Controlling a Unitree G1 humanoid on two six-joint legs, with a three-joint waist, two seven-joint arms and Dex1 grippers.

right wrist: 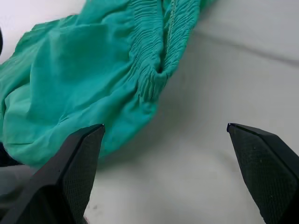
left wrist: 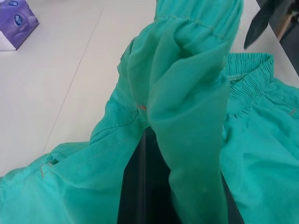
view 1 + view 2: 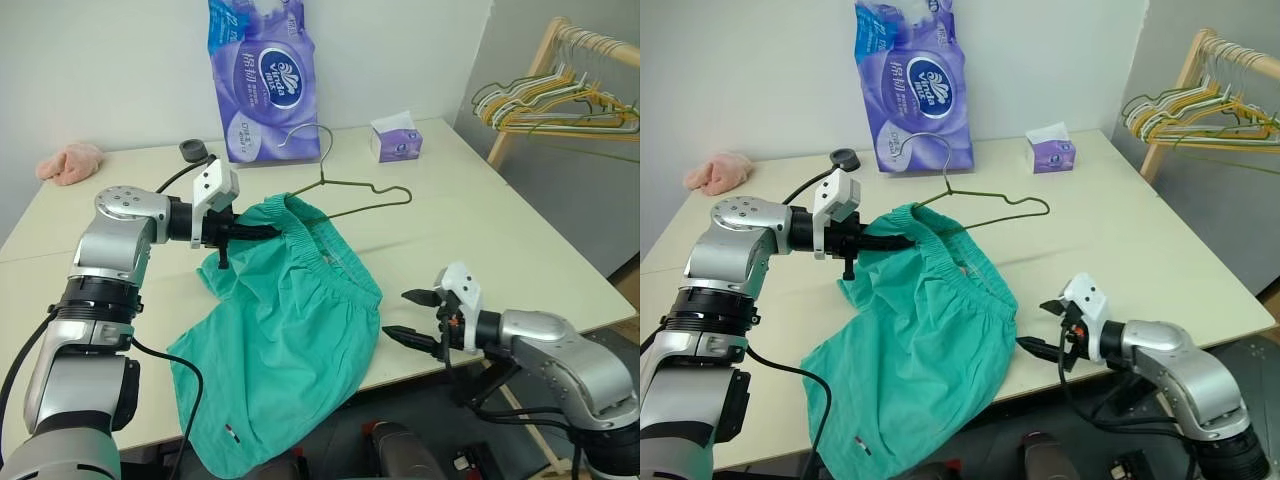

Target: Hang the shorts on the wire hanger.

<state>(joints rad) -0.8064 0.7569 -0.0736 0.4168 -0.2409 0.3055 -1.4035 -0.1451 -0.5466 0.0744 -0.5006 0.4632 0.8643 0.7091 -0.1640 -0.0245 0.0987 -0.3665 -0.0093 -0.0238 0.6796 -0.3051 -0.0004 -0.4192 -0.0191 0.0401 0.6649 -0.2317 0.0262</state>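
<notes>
Left pincer (image 3: 262, 232) clamped on shorts (image 3: 290, 330) waistband, lifting that edge off bench (image 3: 480, 210), likely to keep opening up for hanger (image 3: 352, 195). Hanger partly inside waistband, hook pointing away from shorts. Right pincer (image 3: 418, 318) wide, empty, just beside shorts' waist end at near bench edge. Shorts' lower part droops over that edge. Bare bench beyond hanger's bar; room to pull cloth along wire.

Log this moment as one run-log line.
left tool: shut on shorts waistband | right tool: open, empty, beside shorts | wire hanger: off table, partly inside shorts
</notes>
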